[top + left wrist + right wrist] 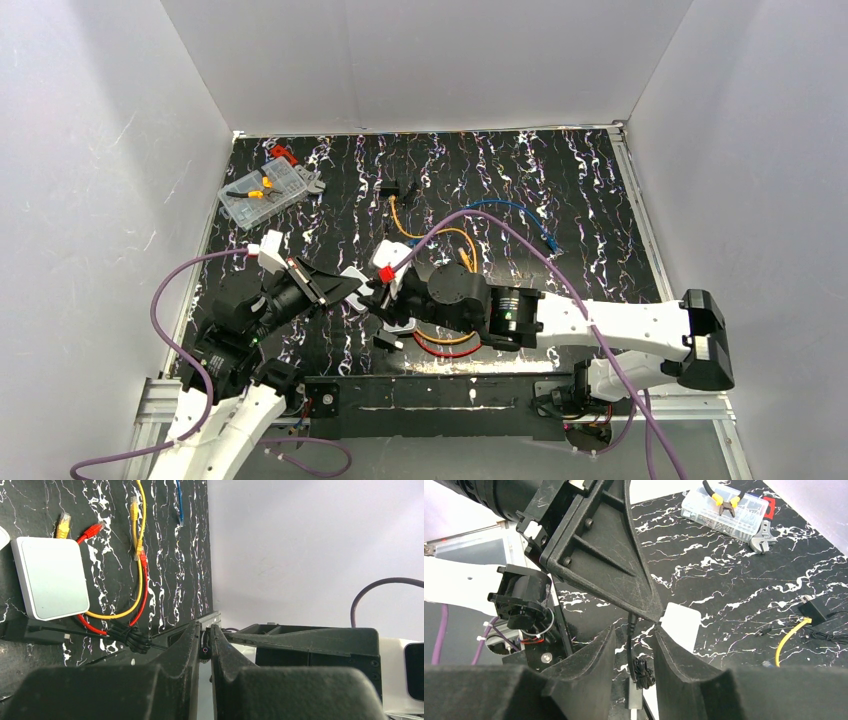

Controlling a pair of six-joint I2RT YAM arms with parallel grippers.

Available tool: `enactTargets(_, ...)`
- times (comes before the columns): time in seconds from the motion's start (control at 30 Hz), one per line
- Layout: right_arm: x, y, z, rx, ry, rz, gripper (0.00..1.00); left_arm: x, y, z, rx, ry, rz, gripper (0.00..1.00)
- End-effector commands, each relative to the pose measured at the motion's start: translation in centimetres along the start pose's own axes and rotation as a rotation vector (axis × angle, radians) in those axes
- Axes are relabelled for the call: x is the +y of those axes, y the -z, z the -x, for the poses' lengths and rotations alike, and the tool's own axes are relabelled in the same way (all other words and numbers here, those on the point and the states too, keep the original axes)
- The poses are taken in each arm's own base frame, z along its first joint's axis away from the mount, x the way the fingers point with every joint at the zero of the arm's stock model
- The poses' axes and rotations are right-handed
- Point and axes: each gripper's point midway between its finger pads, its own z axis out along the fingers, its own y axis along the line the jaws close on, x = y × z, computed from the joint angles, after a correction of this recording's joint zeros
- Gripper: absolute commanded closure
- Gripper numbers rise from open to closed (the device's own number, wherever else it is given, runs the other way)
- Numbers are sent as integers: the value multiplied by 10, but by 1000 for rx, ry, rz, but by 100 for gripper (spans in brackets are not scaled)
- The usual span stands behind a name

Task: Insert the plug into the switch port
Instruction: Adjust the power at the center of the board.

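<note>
Right gripper (635, 636) fingers apart, straddling thin black cable (630, 640), no contact. Cable hangs pinched in left gripper (646, 614) tip. White box (681, 624) just behind. Parts case (724, 515), pliers (720, 496), wrench (762, 537) far corner.

Three plain white matte panels box in the scene: a left wall (100, 150), a far wall (420, 60) and a right wall (760, 150), meeting at the two far corners. The left wall carries a few faint scuff marks. Between the walls lies a flat black tabletop (590, 180), veined with white and faint purple streaks like marble. A thin silver metal rail (640, 220) runs along its right edge, and a silver aluminium frame (152, 400) borders the near side. The light is even and soft, leaving only pale shading on the walls.
</note>
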Motion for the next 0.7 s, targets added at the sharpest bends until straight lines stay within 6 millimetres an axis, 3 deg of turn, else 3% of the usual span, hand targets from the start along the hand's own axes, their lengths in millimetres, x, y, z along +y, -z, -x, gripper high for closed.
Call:
enactTargets(0.0,-1,-5,32,-79,-57,-21,61,1,-2,2,-8,26,6,100)
enactTargets(0.67,-8,-20,22,-19,-119,-43,70,2,-2,3,-18,31,9,100)
